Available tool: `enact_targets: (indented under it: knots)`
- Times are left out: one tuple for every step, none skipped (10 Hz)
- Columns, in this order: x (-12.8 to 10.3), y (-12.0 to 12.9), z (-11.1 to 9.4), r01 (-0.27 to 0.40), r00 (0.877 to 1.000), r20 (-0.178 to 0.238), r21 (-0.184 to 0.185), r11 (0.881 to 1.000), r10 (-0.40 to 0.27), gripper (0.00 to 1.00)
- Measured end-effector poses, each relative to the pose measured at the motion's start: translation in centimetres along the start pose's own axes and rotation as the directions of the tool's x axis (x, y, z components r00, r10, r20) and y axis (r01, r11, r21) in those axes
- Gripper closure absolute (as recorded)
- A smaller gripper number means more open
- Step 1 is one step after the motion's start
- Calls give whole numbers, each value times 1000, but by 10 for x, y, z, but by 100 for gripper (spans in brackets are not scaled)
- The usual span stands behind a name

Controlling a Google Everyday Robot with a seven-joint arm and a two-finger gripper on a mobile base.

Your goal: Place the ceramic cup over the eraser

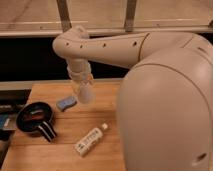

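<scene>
The small white tapered ceramic cup [86, 94] hung nearly upright, wider end down, clasped by the gripper [83, 86] of the downward-bent arm [107, 45], just beside the blue-grey eraser [66, 103].

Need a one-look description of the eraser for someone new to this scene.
On the wooden table, look back-left, between the black pan and the gripper hanging above the wood. The eraser is the small flat blue-grey block; the bottle nearer the front is white and long.
</scene>
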Motion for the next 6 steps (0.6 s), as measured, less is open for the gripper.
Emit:
enact_targets:
  knots:
    - [0, 20, -5, 40, 999, 3, -5, 999, -40, 88]
    - [-1, 36, -8, 69, 998, 4, -16, 998, -69, 88]
    - [-1, 41, -9, 81, 997, 4, -21, 996, -81, 88]
    - [0, 39, -9, 79, 997, 3, -19, 997, -79, 88]
    - [1, 38, -9, 79, 997, 0, -19, 997, -79, 88]
    - [1, 39, -9, 80, 997, 1, -20, 997, -80, 88]
